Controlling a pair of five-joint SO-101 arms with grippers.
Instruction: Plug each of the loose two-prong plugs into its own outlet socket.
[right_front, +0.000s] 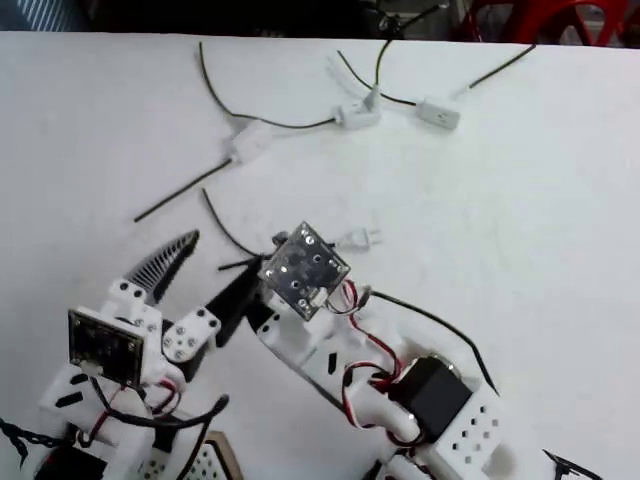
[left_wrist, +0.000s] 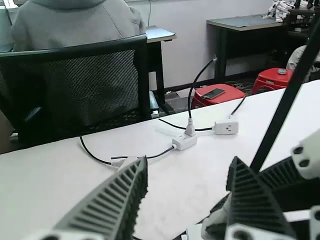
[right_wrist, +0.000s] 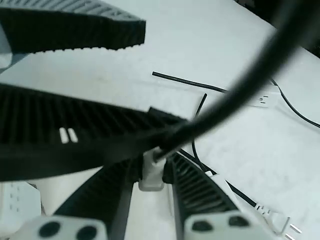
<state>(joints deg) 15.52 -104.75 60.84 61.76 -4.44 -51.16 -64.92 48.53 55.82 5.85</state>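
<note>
Step, likely mid-grasp; right gripper (right_wrist: 152, 167) pinches white connector (right_wrist: 150, 176) on black cable (right_wrist: 235, 75); left gripper (left_wrist: 189, 167) spread; loose two-prong plug (right_front: 360, 238) lies at right gripper's 3 o'clock; next needs prongs squared to slots.

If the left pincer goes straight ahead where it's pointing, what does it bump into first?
Likely the white socket with a plug already in it. The open left pincer aims at it over bare table, though how far off it is is hard to judge.
</note>
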